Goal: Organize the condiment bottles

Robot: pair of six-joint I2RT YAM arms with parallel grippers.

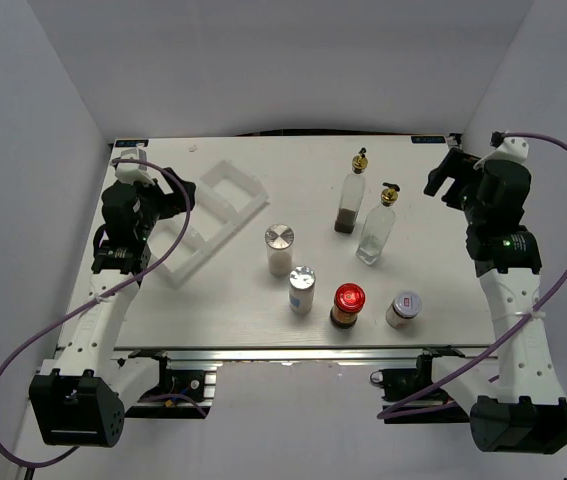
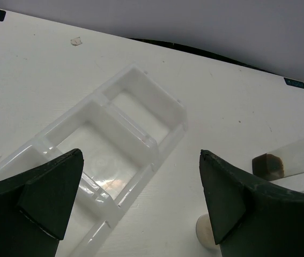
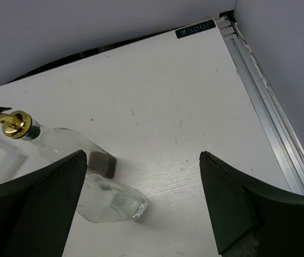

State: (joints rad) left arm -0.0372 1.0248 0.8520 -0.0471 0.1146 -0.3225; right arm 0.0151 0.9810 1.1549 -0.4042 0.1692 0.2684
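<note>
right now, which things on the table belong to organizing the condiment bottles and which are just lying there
Job: cruet with dark contents, clear cruet, far shaker, near shaker, red-lidded jar, white-lidded jar.
Other: white rack, possibly their destination; small scrap near the far edge.

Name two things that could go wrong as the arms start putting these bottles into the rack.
The dark-filled cruet and the clear cruet stand close together and are tall and narrow, so the right end effector reaching for one may tip the other. The rack looks light and lies askew; the left end effector, open above it, might shove it when lowering a bottle.
</note>
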